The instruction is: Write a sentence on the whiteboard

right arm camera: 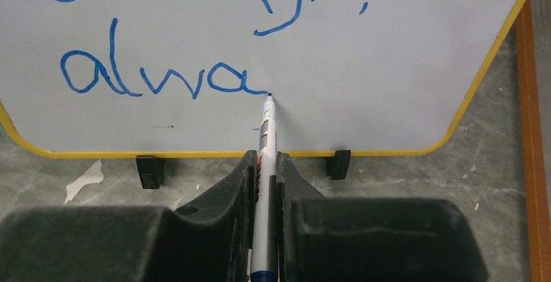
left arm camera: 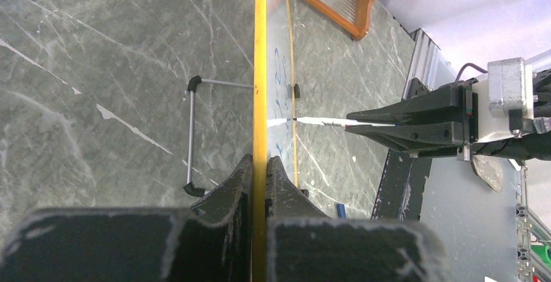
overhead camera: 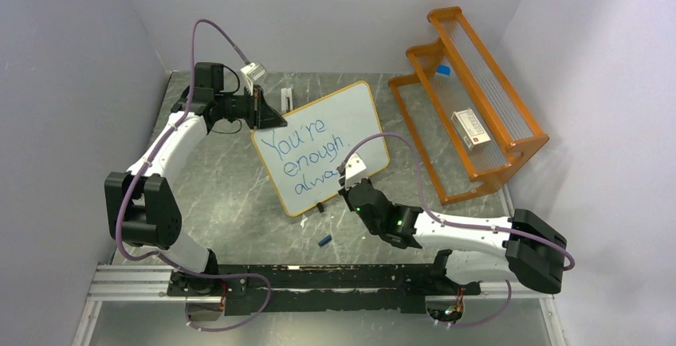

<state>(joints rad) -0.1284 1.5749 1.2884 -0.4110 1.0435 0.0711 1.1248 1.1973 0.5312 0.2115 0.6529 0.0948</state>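
Nearest to us, along the front edge of the counter (overhead camera: 231,210), runs the metal rail (overhead camera: 119,278) that carries both arm bases. Just beyond it a small blue cap (overhead camera: 324,240) lies on the grey marbled surface.

The right gripper (overhead camera: 348,172) reaches in from the right. In its wrist view we find its fingers (right arm camera: 227,191) closed tight on a marker (right arm camera: 266,132), white-barrelled with a blue rear end and pointing straight ahead. The marker's tip touches the whiteboard (overhead camera: 323,143) right after the last letter of the bottom line.

The whiteboard stands near the middle of the counter, turned at an angle, between the two grippers. Two black clip feet (right arm camera: 338,164) sit under the front of its yellow-orange frame, and a thin wire stand (left arm camera: 191,136) reaches out behind it. In blue handwriting we read "You're enough," and below that "alwa".

Farther off, the left gripper (overhead camera: 259,111) is clamped on the board's upper left edge. From its wrist camera we see the board edge-on, with one finger pressed against each face of the frame.

Past the board, toward the right rear, an orange rack (overhead camera: 486,83) stands on the counter, apart from the whiteboard. A small white box (overhead camera: 470,127) with a red mark rests on it, and a small blue item (overhead camera: 442,69) sits farther back.
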